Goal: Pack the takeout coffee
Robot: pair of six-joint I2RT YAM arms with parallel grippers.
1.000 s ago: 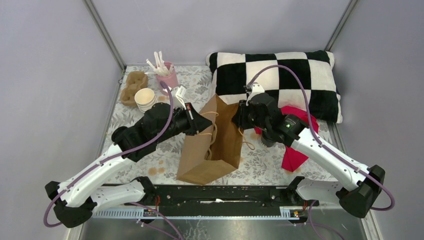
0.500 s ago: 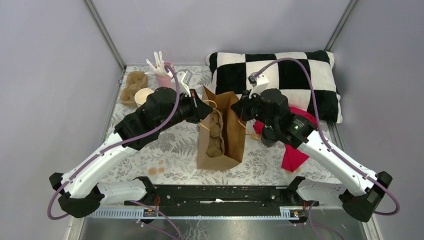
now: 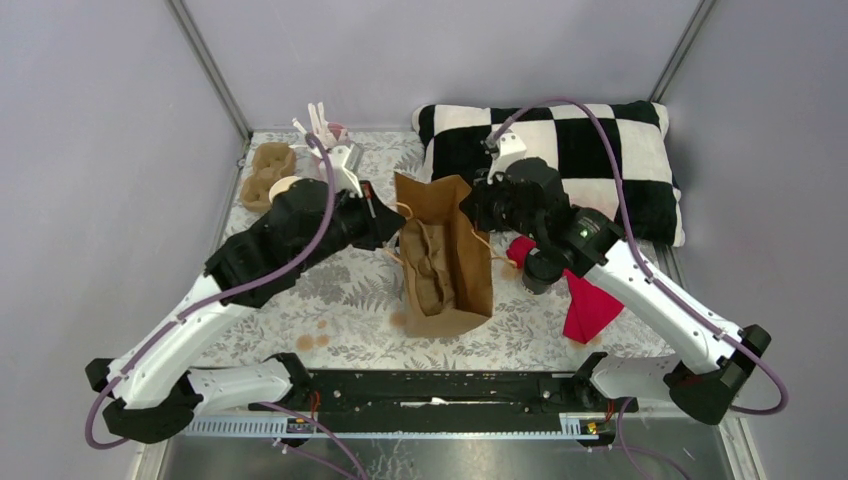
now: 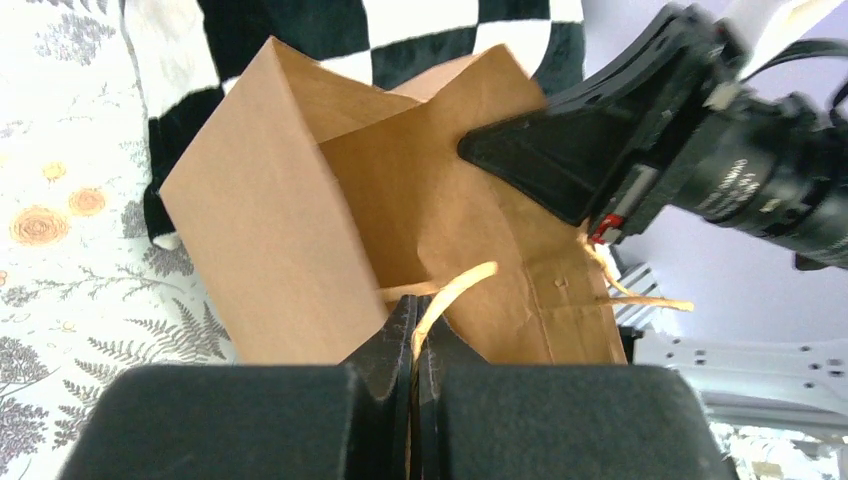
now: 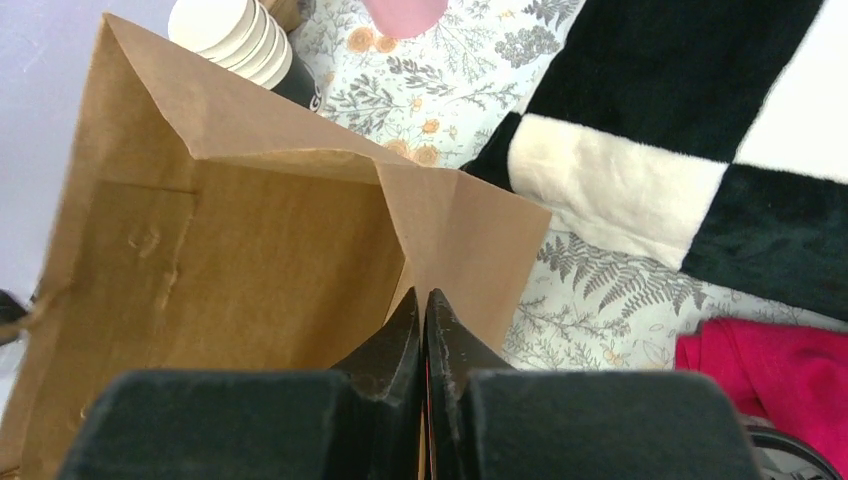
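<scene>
Both arms are working the brown paper bag (image 3: 474,268), which is standing mouth-up in the middle of the floral table (image 3: 340,300). The left gripper (image 4: 413,325) is pressed together on the bag's twine handle (image 4: 455,284) at the near-left rim. The right gripper (image 5: 424,312) is squeezing the opposite paper wall, one finger inside and one outside. Between them they are holding the mouth spread.

The takeout coffee itself is the dark lidded cup to the right of the bag, by the red cloth. Something brown and lumpy is sitting inside the bag, but I cannot tell what it is. The other cups on show are the stack of lidless cups (image 5: 232,38) off to the left of the bag and the pink cup holding white sticks, and those are not the target.

On handling, I am judging that a lidded paper cup will be light but top-heavy if filled. Its thin walls will dent under a hard squeeze, and its plastic lid may pop off if gripped. The best hold looks to be around the body below the lid rim, with the cup kept upright. The bag is thin, floppy paper, so it is likely to sag shut or tip once either pinch lets go.
</scene>
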